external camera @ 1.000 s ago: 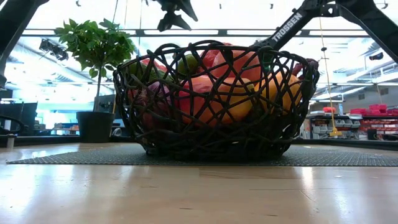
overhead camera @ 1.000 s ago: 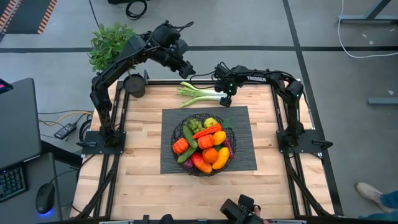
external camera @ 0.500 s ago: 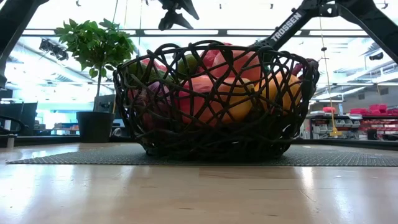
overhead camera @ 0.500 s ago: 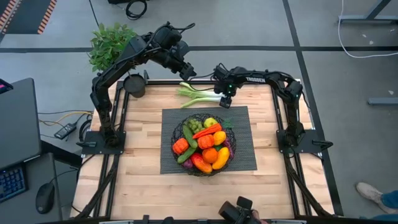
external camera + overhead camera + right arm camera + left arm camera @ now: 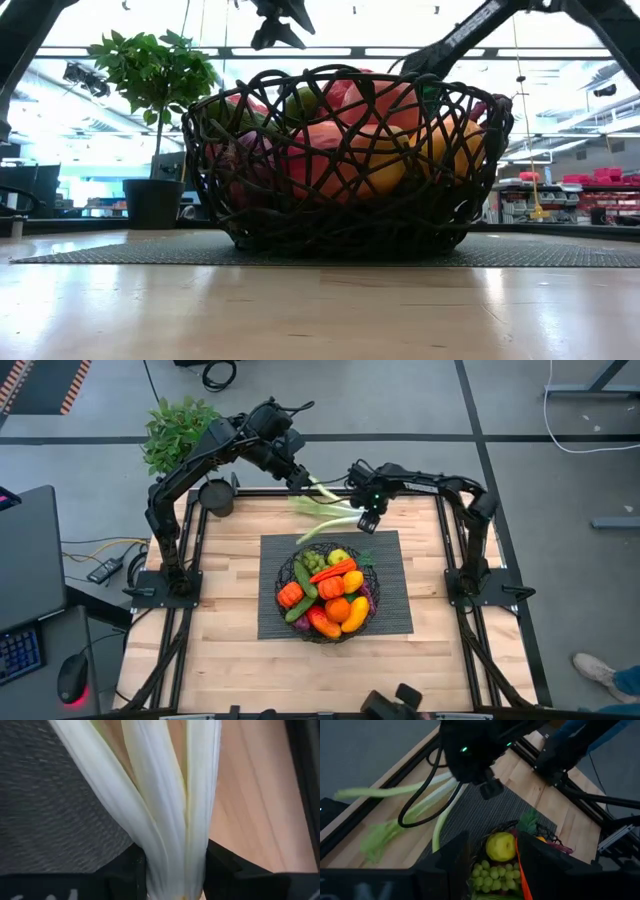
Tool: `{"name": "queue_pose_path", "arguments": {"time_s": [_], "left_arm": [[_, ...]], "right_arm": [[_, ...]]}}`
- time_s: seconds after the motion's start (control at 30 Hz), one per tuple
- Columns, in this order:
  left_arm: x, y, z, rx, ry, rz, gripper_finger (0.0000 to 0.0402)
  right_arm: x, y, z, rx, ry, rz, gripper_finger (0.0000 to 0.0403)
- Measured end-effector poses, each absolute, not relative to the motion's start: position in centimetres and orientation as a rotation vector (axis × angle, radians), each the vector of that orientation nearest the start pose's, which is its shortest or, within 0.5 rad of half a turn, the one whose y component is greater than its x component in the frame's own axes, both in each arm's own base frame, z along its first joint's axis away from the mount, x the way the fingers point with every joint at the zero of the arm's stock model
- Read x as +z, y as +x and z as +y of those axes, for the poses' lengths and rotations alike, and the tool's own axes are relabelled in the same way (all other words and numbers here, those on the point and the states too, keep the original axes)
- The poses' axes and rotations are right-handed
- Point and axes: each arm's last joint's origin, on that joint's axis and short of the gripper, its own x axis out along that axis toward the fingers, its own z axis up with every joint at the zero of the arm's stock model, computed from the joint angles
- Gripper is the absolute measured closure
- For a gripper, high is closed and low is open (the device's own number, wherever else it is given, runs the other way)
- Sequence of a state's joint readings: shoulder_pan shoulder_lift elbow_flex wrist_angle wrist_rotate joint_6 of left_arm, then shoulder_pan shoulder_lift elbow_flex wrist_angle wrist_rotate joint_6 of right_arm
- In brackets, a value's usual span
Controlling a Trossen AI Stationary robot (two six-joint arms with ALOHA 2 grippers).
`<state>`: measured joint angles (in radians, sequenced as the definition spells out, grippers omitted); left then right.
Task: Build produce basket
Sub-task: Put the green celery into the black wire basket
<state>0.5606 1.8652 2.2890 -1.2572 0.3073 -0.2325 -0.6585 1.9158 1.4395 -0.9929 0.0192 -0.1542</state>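
The black wire basket stands on a grey mat, filled with produce: oranges, a lemon, grapes, a red pepper. The leek is behind the basket near the table's far edge, with my right gripper shut on its white end. Its green leaves fan out toward the table's left. My left gripper hangs high above the far edge, open and holding nothing, with its fingers framing the basket far below. My right gripper pinches the leek's white stalk end between its two fingers. The fingers come from above, pointing down, and lie across the stalk. The white end is raised off the table, and the leaves trail away lower; whether their tips touch the wood I cannot tell.
A potted green plant in a small black pot stands at the far left corner. The grey mat lies under the basket in the table's middle. Bare wood lies to the left, right and near side of the mat.
My right gripper has shut on the leek's white end and risen a little, shifting slightly to the right. The white end has come up off the table, and the leaves have swung and spread apart, one toward my left gripper and one toward the mat.
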Motion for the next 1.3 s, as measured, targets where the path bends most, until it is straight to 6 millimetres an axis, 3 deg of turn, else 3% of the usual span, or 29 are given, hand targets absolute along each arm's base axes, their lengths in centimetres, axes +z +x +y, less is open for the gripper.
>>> {"name": "queue_pose_path", "arguments": {"time_s": [0.23,0.6,1.03,1.3], "left_arm": [[44.1,30.9,18.4,0.322,-0.553,0.732,0.0230],[44.2,30.5,18.5,0.308,-0.510,0.746,0.0230],[48.7,27.2,16.8,0.277,-0.354,0.555,0.0230],[49.6,26.8,14.6,0.259,-0.448,0.538,0.0230]], "right_arm": [[24.9,26.8,-20.3,-0.467,0.571,1.302,0.0263],[31.8,24.7,-13.9,-0.353,0.759,1.131,0.0263],[33.4,26.8,-4.1,-0.270,0.937,1.162,0.0263],[34.4,28.1,2.2,-0.126,0.959,1.108,0.0263]]}}
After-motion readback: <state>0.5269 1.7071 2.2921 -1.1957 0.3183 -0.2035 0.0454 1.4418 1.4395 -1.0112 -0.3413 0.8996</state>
